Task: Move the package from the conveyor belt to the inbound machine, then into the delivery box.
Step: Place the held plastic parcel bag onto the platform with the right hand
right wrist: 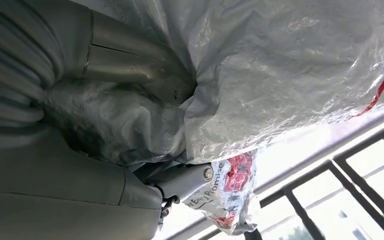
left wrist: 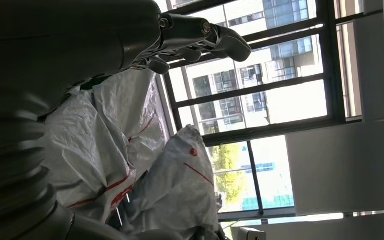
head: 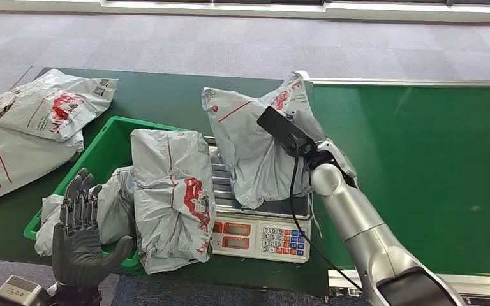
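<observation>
Head view showed the package (head: 255,150), a crinkled grey mailer bag with red stripes, standing nearly upright on the ribbed platform of the inbound machine (head: 259,234), a weighing scale with two red displays and a numeric keypad facing the robot. The right hand (head: 306,131) was against the bag's far side, between it and the green conveyor belt (head: 415,172), mostly hidden behind the wrist camera. In the right wrist view the plastic bunched around the grey thumb and fingers (right wrist: 130,65), so I judged that hand was gripping the package, probably holding it upright on the platform to be weighed. The left hand (head: 83,233) hovered palm forward and down at the near corner of the green delivery box (head: 105,153), fingers straight and apart, holding nothing; it looked ready to receive or steady the bag for the move into the box. Another grey parcel (head: 172,197) lay draped over the box's rim and against the scale, with more bags inside, and two further mailers (head: 44,105) rested on the dark green table (head: 159,99). The bags carried red logos and small black code labels; on one hanging tail in the right wrist view I could perhaps make out "Promise", nothing else legible.
</observation>
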